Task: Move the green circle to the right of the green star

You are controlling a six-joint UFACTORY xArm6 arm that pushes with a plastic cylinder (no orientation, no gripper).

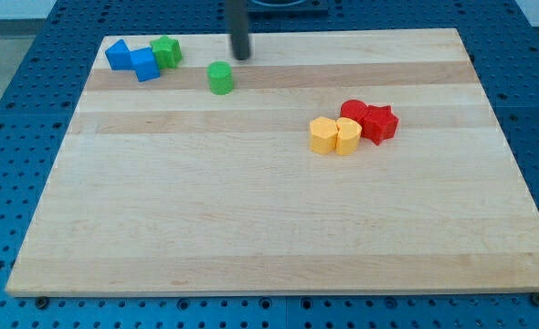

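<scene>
My rod comes straight down from the view's top edge, upright and dark, and my tip (241, 58) rests on the wooden worktop (269, 210) near its far edge, a little left of centre. There is no claw on this arm, so nothing is clenched or released; the rod simply ends in the bare tip, which touches no block. The green circle (220, 78) stands just below and slightly to the view's left of my tip, near it but apart, with a strip of bare wood between them. Further to the view's left, in the worktop's top-left corner, the green star (166, 51) sits against a pair of blue blocks: a blue cube (145, 65) touching the star's lower left side, and another blue block (118, 55) of an angular shape that I cannot name exactly, pressed to the cube's left. The green circle lies to the view's right of the star and a bit lower, clearly separated from it. Well apart from all this, right of centre, is a second cluster: two yellow blocks (334, 135) side by side and touching, their shapes hard to make out, with a red rounded block (353, 111) and a red star (380, 123) right behind them.
</scene>
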